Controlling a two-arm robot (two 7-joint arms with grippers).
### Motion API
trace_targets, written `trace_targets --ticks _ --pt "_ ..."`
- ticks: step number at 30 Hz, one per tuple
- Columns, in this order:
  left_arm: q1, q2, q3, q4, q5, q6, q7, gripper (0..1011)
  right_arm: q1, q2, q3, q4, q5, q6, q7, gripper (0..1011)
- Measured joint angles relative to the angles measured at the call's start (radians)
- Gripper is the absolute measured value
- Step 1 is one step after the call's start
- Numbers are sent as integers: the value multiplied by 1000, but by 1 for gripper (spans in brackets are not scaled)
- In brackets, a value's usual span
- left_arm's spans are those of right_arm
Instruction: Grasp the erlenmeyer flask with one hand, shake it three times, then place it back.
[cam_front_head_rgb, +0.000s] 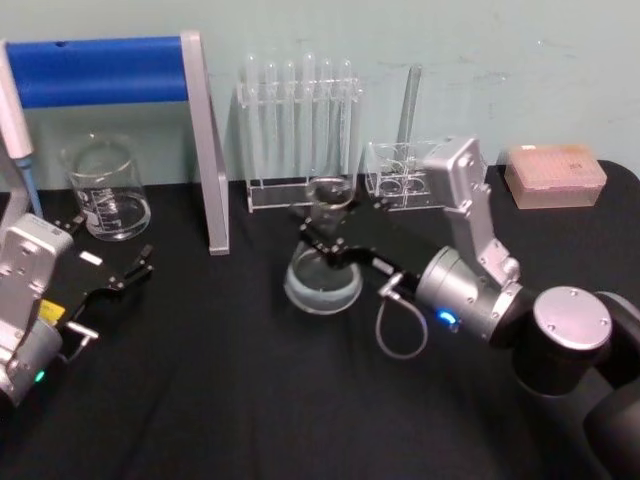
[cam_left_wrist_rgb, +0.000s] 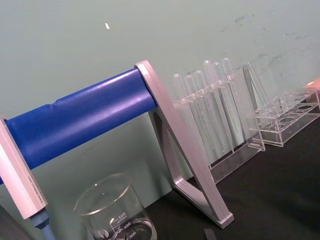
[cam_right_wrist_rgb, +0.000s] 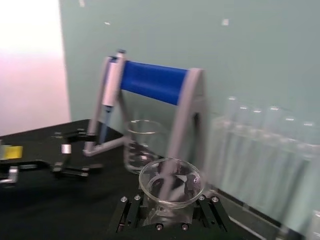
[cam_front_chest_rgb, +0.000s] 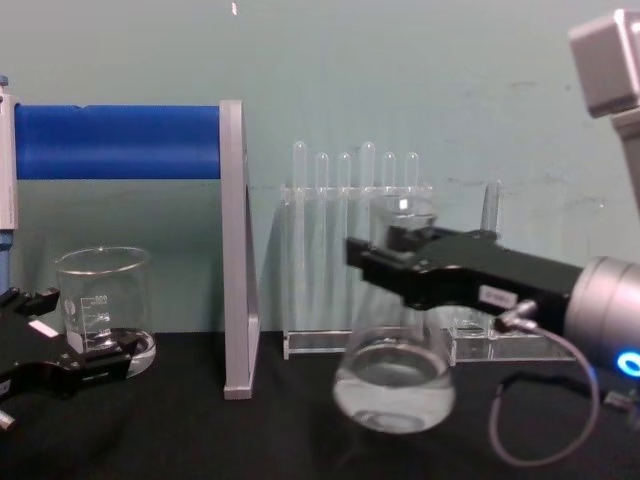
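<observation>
Black cloth covered the bench (cam_front_head_rgb: 250, 400) below a teal wall. The right gripper (cam_front_head_rgb: 323, 240) was pinched across the neck of the erlenmeyer flask (cam_front_head_rgb: 322, 285), just under the flared rim. The flask stood upright at mid-bench, in front of the test tube rack (cam_front_head_rgb: 300, 130). I could not tell whether its base had cleared the cloth. The left gripper (cam_front_head_rgb: 110, 300) sat parked at the near left with its fingers spread, holding nothing, near the beaker (cam_front_head_rgb: 105, 190).

Risks, as I judged them:
1. The hold was on smooth, tapering glass with the wide base hanging below. A sharp shake could let the neck slip or twist between the fingers.
2. The test tube rack and the small clear rack (cam_front_head_rgb: 400, 175) stood close behind the flask. Any swing toward the wall could strike them.
3. The grey upright of the blue-barred stand (cam_front_head_rgb: 205, 150) stood to the flask's left. A wide sideways stroke would close on it.
4. A tilted set-down could land the flask on the edge of its base and tip it.
5. The cable loop (cam_front_head_rgb: 400, 330) hung low under the right wrist and might drag on the cloth.

Open room: the cloth toward me and to the near right of the flask was bare, and nothing hung above the rim. I judged short vertical strokes, or strokes pulled toward me, to be the safest.
</observation>
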Motion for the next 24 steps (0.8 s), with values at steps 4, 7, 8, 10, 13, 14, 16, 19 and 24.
trace_targets --ticks 4,7,8,10,13,14,16,19,24 --pt "0 0 0 0 0 0 0 1001 4 3 30 16 -14 -2 -27 451" --pt "0 0 0 0 0 0 0 1001 6 5 47 24 -22 -3 -42 451" --pt "0 0 0 0 0 0 0 1001 7 5 58 29 -28 -4 -51 450" --pt "0 0 0 0 0 0 0 1001 8 5 75 36 -36 -5 -65 451" --pt "0 0 0 0 0 0 0 1001 8 5 94 43 -46 -5 -82 451" --pt "0 0 0 0 0 0 0 1001 8 5 98 44 -48 -5 -85 451" --pt "0 0 0 0 0 0 0 1001 8 4 111 49 -57 -5 -96 450" --pt "0 0 0 0 0 0 0 1001 8 3 122 54 -65 -5 -104 451" --pt "0 0 0 0 0 0 0 1001 6 -2 140 60 -80 -4 -112 451"
